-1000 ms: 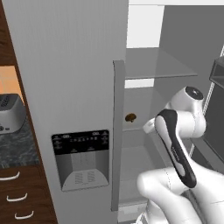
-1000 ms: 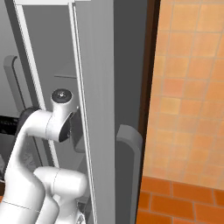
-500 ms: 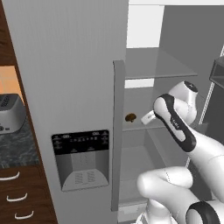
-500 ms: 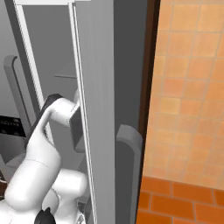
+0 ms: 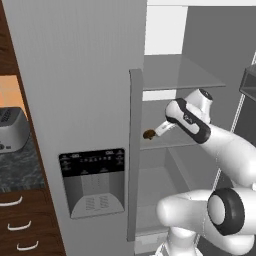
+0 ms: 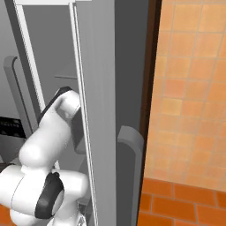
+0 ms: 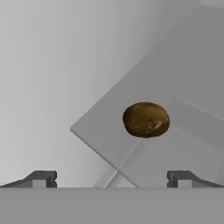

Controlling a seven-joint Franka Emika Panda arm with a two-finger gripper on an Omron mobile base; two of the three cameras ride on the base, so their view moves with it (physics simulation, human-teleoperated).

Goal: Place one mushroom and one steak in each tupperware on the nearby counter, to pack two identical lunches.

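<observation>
A small brown rounded piece of food (image 7: 145, 119) lies on a grey glass shelf (image 5: 176, 142) inside the open fridge; I cannot tell whether it is the mushroom or the steak. It also shows as a brown lump (image 5: 148, 134) at the shelf's left front. My gripper (image 7: 112, 179) is open, its two fingertips spread wide and empty, a short way from the food and pointing at it. From the left base, the gripper (image 5: 156, 132) hangs just right of the lump. A strip of the dark speckled counter (image 5: 17, 170) lies at the far left. The tupperware is out of view.
The fridge's shut left door with its dispenser panel (image 5: 91, 185) stands close to the left of my arm, its edge (image 5: 134, 150) beside the shelf. A silver toaster (image 5: 10, 129) sits on the counter. An open fridge door with a grey handle (image 6: 130, 152) stands on my right.
My arm has stretched forward and left into the fridge, bringing the hand from behind the elbow up to the brown food on the shelf. The jaws stayed open.
</observation>
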